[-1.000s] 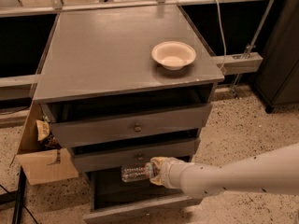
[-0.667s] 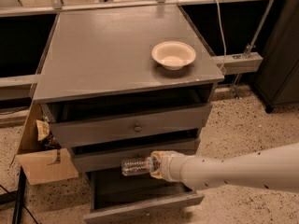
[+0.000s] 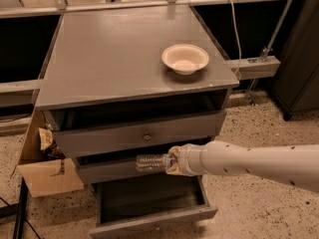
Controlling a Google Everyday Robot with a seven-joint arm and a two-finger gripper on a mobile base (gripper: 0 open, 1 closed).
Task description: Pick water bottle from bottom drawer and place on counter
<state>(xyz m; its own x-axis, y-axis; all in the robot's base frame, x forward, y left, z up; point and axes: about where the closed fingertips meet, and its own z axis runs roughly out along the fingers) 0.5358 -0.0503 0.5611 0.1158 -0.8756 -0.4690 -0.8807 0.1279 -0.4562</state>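
Observation:
The water bottle is a small clear ribbed bottle held level in the air, in front of the middle drawer and above the bottom drawer. My gripper is shut on its neck end, with the white arm reaching in from the right. The bottom drawer is pulled out, dark inside, with nothing showing in it. The counter is the broad grey cabinet top above.
A cream bowl sits on the counter's right side. The top drawer with a small knob is pulled partly out. An open cardboard box stands on the floor to the left. A dark cabinet is at the far right.
The gripper has lifted the bottle upward from just over the bottom drawer to the height of the middle drawer's front. The arm rose with it.

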